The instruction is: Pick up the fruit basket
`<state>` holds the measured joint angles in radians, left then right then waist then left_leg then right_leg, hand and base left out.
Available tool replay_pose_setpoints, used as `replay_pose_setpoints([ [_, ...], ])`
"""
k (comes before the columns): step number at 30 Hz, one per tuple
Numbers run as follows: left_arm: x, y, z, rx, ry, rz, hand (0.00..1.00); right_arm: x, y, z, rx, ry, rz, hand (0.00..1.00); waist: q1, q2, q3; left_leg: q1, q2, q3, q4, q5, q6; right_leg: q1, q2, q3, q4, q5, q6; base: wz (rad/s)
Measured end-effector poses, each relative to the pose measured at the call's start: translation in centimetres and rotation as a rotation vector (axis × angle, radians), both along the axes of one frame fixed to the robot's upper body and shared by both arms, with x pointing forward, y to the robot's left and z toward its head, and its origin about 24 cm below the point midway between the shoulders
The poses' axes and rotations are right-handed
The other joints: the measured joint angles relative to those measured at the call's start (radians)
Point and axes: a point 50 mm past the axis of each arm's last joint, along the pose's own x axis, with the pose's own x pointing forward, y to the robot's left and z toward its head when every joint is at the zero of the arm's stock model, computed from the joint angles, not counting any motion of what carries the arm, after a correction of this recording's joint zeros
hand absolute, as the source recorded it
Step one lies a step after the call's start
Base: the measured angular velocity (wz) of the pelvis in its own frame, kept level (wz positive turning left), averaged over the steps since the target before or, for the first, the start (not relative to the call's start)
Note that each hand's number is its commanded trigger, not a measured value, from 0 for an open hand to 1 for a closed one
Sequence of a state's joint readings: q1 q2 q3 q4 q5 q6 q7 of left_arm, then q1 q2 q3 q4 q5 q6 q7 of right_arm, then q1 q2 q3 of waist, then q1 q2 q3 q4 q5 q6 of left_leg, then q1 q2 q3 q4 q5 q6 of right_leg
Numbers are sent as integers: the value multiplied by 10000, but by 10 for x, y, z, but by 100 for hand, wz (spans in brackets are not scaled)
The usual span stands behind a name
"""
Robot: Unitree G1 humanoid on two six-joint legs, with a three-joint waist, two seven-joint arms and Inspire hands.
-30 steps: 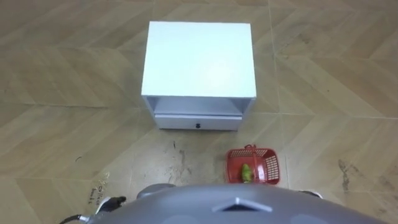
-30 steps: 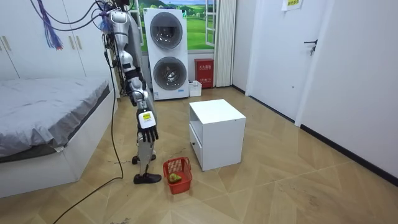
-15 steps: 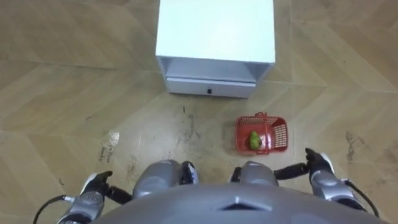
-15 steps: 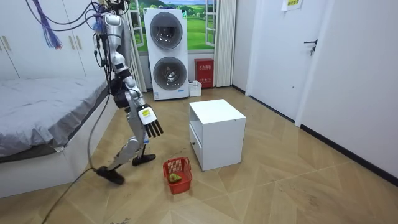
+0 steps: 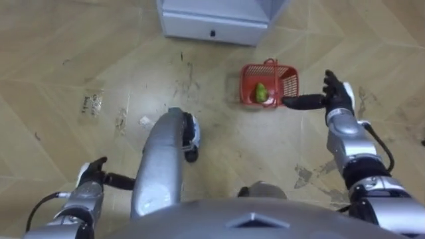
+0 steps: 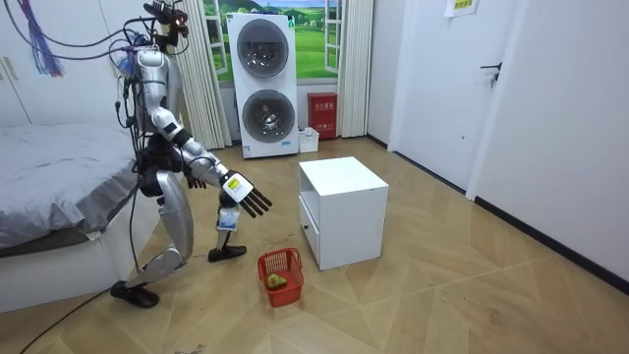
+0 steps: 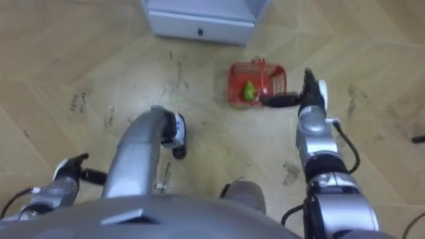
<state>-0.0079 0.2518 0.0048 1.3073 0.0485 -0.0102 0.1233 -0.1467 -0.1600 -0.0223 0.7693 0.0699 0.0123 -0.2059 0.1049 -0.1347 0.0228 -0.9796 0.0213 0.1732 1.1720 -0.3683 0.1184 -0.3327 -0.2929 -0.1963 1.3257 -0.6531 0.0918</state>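
Note:
The red fruit basket [image 5: 284, 79] stands on the wood floor, a green fruit [image 5: 261, 91] lying inside and its handle upright. In the room view the basket [image 6: 280, 276] sits just in front of the white cabinet. My right hand [image 5: 337, 97] is stretched forward, open with straight fingers, on the basket's right in the eye views. In the room view that hand [image 6: 250, 198] hangs well above the basket and does not touch it. My left hand [image 5: 91, 175] stays low at my left side, fingers relaxed and holding nothing. I stand in a deep stride, bent forward.
A white cabinet [image 6: 342, 211] with a low drawer [image 5: 212, 31] stands just beyond the basket. A bed [image 6: 69, 187] lies close behind me. Stacked washing machines [image 6: 263, 84] stand at the far wall. Open floor spreads to the room view's right.
I have bent into a wide stride, one leg set back toward the bed. My right hand has come forward to beside the basket. The eye views have tipped downward.

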Motion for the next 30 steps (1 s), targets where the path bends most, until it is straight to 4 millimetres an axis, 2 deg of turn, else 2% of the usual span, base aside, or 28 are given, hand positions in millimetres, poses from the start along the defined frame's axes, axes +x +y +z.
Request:
replay_pose_setpoints([
  [1,-2,2,0,83,48,-23,0,2,0,3,-31,-215,10,0,-49,-6,4,-165,-80,-3,401,-165,-2,-209,-101,159,680,20,-21,40],
  [2,-3,4,1,232,31,3,0,8,1,10,-117,-618,61,0,-159,70,37,-534,-136,22,1265,-531,-49,-554,-260,413,1960,51,5,48],
  [3,-3,7,2,406,11,19,0,13,2,15,-173,-938,152,0,-284,118,65,-917,-141,118,2066,-836,4,-875,-448,635,3118,62,23,50],
  [4,-4,8,2,489,27,-22,0,16,3,17,-174,-1048,179,0,-317,160,88,-1099,-140,170,2439,-980,39,-1007,-515,736,3659,62,23,44],
  [5,-4,8,3,610,-63,-52,0,21,4,21,-141,-1238,194,0,-338,229,124,-1480,-143,300,3112,-1277,18,-1328,-617,1019,4607,77,18,40],
  [6,-5,7,2,706,-77,-49,0,26,4,24,-85,-1395,187,0,-375,223,115,-1810,-208,506,3605,-1425,29,-1623,-812,1233,5465,79,17,42],
  [7,-5,7,2,702,-91,-2,0,28,5,26,-48,-1464,178,0,-455,263,144,-1948,-238,592,3794,-1451,27,-1727,-885,1301,5806,82,10,61],
  [8,-4,6,2,730,-78,-2,0,30,5,27,96,-1483,93,0,-710,271,160,-2222,-399,773,4117,-1505,-462,-1871,-1126,1467,6335,91,-8,64],
  [9,-4,6,2,734,-94,32,0,30,4,26,198,-1445,32,0,-896,218,189,-2366,-538,712,4592,-1587,-895,-1905,-1316,1520,6544,94,-15,36],
  [10,-15,5,0,735,88,100,0,33,6,27,465,-1451,40,0,-813,382,136,-2265,-943,-690,5619,-2147,-813,-2144,-1532,1729,7190,101,-2,-22],
  [11,-32,6,-2,746,563,225,0,34,5,29,729,-1582,-101,0,-719,519,113,-2456,-1110,-675,6153,-2687,-298,-2318,-1742,1977,7855,86,25,-28],
  [12,-40,8,-2,830,772,290,0,31,4,27,835,-1514,-217,0,-851,507,77,-2657,-1308,-546,6449,-2775,-144,-2274,-2028,2053,8296,60,74,8],
  [13,-44,9,-2,905,910,268,0,29,4,25,836,-1447,-241,0,-1037,436,56,-2743,-1334,-452,6532,-2790,-110,-2191,-2124,2061,8413,76,98,69],
  [14,-48,11,-1,1007,1027,176,0,26,5,22,851,-1373,-271,0,-1330,289,62,-2821,-1245,-254,6641,-2791,-102,-2081,-2143,2110,8646,89,122,79],
  [15,-51,11,-2,1013,1105,101,0,23,4,21,833,-1297,-307,0,-1441,226,37,-2837,-1005,-94,6768,-2789,-104,-2050,-2044,2151,8833,110,126,62],
  [17,-55,8,-3,924,1274,-106,0,22,6,19,873,-1234,-222,0,-1399,215,33,-2836,-771,-71,6956,-2751,-116,-2027,-1794,2268,9043,114,121,11],
  [19,-64,7,-4,824,1511,-259,0,20,9,17,908,-1128,10,0,-1419,163,20,-2843,-769,-117,7052,-2743,-198,-1953,-1752,2314,9185,100,100,7],
  [22,-70,0,-6,651,1755,-608,0,19,14,14,780,-970,365,0,-1514,106,34,-2904,-855,-114,7109,-2799,-399,-1896,-1499,2472,9380,22,-19,15],
  [24,-70,-3,-7,593,1772,-700,0,18,17,13,725,-883,560,0,-1563,85,39,-3046,-858,-114,7240,-2813,-596,-1892,-1291,2577,9622,-114,-117,11],
  [27,-72,-4,-7,578,1860,-857,0,17,20,11,775,-799,621,0,-1563,21,55,-3203,-862,-123,7619,-2793,-689,-1646,-1068,2708,9989,-428,-158,1],
  [28,-69,-12,-10,343,1827,-999,0,18,15,11,679,-771,579,0,-1477,186,188,-3293,-818,-339,7788,-2765,-751,-1606,-816,2722,10090,-437,-206,-18],
  [29,-70,-17,-11,156,1838,-1182,0,16,15,9,733,-645,474,0,-1395,276,154,-3398,-833,-435,7772,-2645,-980,-1728,-728,2749,10116,-463,-225,-18],
  [30,-71,-18,-12,54,1841,-1234,0,13,16,5,759,-468,453,0,-1397,294,143,-3426,-802,-470,7707,-2624,-1023,-1798,-665,2732,10121,-464,-224,-5],
])
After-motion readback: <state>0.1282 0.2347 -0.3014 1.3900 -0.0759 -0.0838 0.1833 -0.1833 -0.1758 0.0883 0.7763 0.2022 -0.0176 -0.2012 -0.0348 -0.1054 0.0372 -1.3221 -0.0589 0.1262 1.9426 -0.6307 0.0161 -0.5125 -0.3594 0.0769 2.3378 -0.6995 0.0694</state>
